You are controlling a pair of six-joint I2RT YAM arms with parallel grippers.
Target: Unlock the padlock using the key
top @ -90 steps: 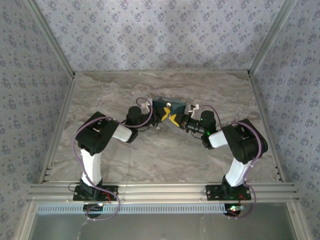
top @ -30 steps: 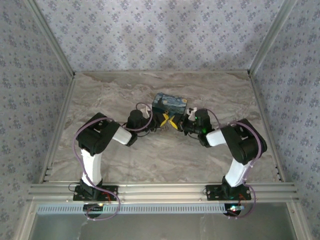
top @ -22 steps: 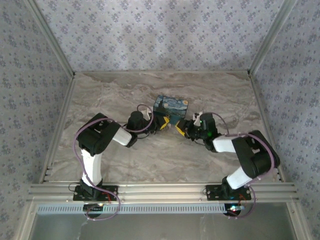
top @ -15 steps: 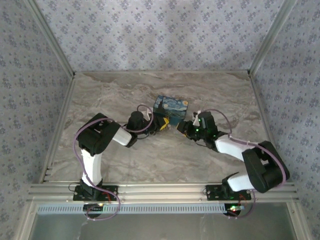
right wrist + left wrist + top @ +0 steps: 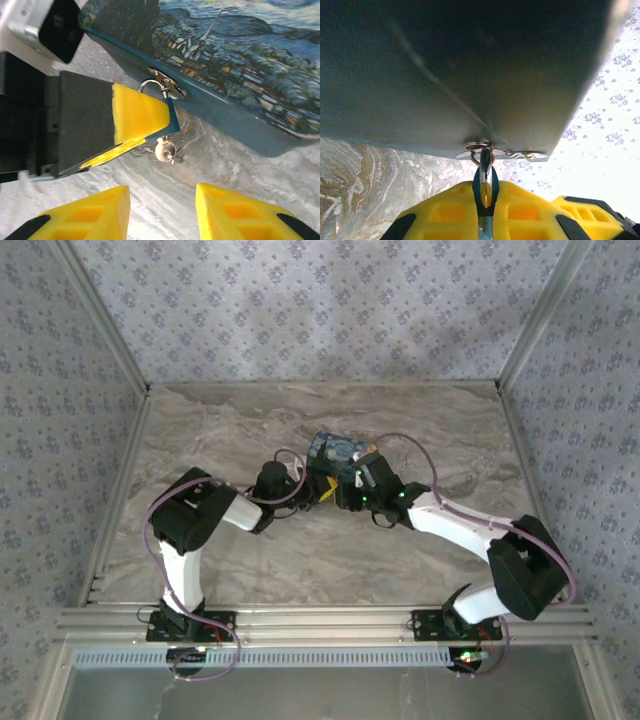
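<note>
The left pincer (image 5: 485, 212) pinches the padlock (image 5: 171, 119) at the hasp (image 5: 167, 86) of the box (image 5: 260, 65) — centre-left of the right wrist view — while the right pincer (image 5: 162, 212) stands spread below, touching nothing.

Night-sky-print box (image 5: 333, 449) over marble table (image 5: 220, 430); floral-patterned walls (image 5: 300, 310).
</note>
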